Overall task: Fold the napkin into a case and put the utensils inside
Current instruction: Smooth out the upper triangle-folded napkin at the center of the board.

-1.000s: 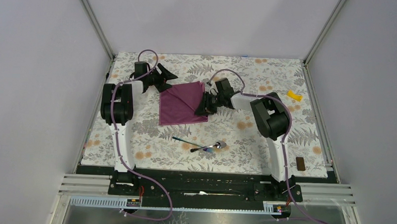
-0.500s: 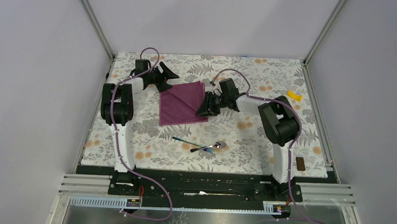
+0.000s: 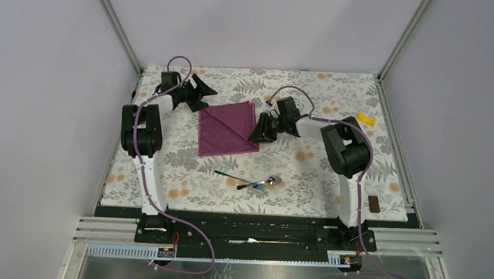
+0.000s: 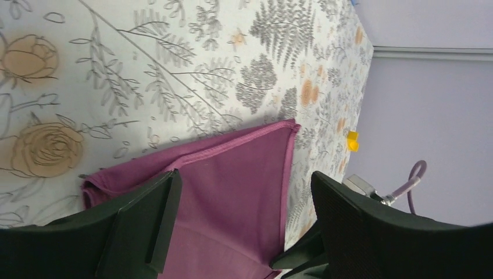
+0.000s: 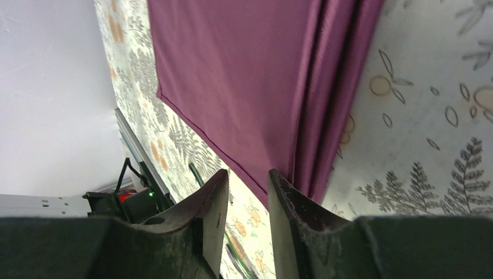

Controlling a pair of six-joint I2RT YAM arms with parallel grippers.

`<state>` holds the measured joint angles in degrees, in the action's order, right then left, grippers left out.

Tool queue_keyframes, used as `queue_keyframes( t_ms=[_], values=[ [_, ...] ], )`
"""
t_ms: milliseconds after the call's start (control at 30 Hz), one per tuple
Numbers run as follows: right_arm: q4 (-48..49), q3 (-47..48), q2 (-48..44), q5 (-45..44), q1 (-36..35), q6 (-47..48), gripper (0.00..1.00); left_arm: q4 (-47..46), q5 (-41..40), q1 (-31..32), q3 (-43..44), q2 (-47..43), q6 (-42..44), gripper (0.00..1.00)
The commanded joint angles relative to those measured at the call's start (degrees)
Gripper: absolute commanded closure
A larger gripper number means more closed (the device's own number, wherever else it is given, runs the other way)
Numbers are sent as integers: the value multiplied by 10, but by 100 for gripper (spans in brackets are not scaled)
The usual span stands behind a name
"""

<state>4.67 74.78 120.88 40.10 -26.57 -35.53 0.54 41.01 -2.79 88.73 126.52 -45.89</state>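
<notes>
The dark purple napkin (image 3: 227, 130) lies flat on the floral tablecloth, with a diagonal crease and doubled folds along its right edge (image 5: 331, 87). My left gripper (image 3: 204, 93) hovers at its far-left corner, jaws wide open over the cloth (image 4: 232, 192) and holding nothing. At the cloth's right edge my right gripper (image 3: 258, 133) has its jaws a narrow gap apart (image 5: 247, 195); the napkin's edge and tablecloth show between them. The utensils lie nearer the arm bases, a silver spoon (image 3: 265, 182) and a thin bluish-handled one (image 3: 229, 175), crossing at their ends.
A small yellow piece (image 3: 366, 119) lies at the far right, also in the left wrist view as a yellow piece (image 4: 352, 140). A brown block (image 3: 373, 203) sits by the near right edge. Grey walls and metal rails enclose the tablecloth (image 3: 305, 172).
The left gripper rose a little above the napkin corner and opened a little wider. The right gripper shifted slightly right to the cloth's edge. Napkin and utensils stayed put.
</notes>
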Motion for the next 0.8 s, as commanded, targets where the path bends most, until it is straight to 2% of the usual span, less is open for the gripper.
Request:
queue_keyframes(
  t_ms=[0,133,300,467,600,767],
  values=[
    [9,-22,2,-15,0,3,63,-1,-23,-5,16,43,23,13],
    [-3,-46,0,-43,0,0,66,52,-60,-6,31,56,52,14],
    [-42,-42,-17,-79,0,10,66,117,-100,-4,57,25,97,14],
    [-74,6,-37,-15,-5,45,59,182,-96,24,118,-17,133,10],
    [-66,41,-37,-9,-7,38,51,187,-66,57,125,-31,119,9],
    [-20,115,20,-33,-5,12,50,123,-47,79,52,-44,88,9]
  ],
)
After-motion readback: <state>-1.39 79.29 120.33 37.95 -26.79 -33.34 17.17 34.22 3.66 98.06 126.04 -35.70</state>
